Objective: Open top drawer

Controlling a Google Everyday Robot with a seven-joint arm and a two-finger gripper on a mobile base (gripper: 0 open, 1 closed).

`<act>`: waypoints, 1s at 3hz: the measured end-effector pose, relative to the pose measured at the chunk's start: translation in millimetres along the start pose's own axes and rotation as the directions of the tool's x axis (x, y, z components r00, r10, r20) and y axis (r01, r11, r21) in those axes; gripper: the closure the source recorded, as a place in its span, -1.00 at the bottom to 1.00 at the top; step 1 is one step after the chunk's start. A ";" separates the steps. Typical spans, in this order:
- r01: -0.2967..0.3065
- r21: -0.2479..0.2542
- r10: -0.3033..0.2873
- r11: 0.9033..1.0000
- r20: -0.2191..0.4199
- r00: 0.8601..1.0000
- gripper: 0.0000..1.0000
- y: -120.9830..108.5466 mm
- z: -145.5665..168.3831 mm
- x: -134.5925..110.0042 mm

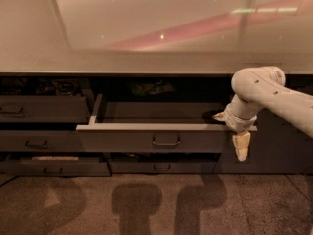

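The top drawer (146, 140) is pulled out from under the counter. It has a dark grey flat front, a centred loop handle (166, 142), a grey inner floor and a pale side rail on its left. My gripper (240, 146) hangs at the drawer front's right end, its pale fingers straddling the front, one inside the drawer and one outside. It touches no handle. The white arm reaches in from the right.
The pale countertop (146, 28) overhangs the drawers. A drawer at the upper left (39, 109) stands slightly out, one below it (36, 142) is shut, and the bottom left one (54, 164) is ajar. A slim drawer (161, 166) lies under the open one. Speckled floor (146, 204) lies in front.
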State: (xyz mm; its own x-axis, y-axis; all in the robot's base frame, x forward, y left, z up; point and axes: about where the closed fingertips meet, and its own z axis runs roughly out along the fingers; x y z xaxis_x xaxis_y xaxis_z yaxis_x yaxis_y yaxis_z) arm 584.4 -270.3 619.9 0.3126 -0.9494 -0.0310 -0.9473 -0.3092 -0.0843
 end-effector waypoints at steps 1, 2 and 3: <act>0.059 0.028 -0.058 0.998 -0.032 0.998 -1.00 18.8 2.3 -11.9; 0.081 0.032 -0.080 0.996 -0.027 0.996 -1.00 26.2 2.1 -18.7; 0.153 0.103 -0.150 0.983 -0.038 0.988 -1.00 48.0 -6.4 -30.2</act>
State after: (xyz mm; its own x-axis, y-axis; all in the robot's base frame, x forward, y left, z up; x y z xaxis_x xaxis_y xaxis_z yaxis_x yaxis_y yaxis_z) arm 529.0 -256.7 623.2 0.4484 -0.8936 0.0197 -0.8758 -0.4436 -0.1905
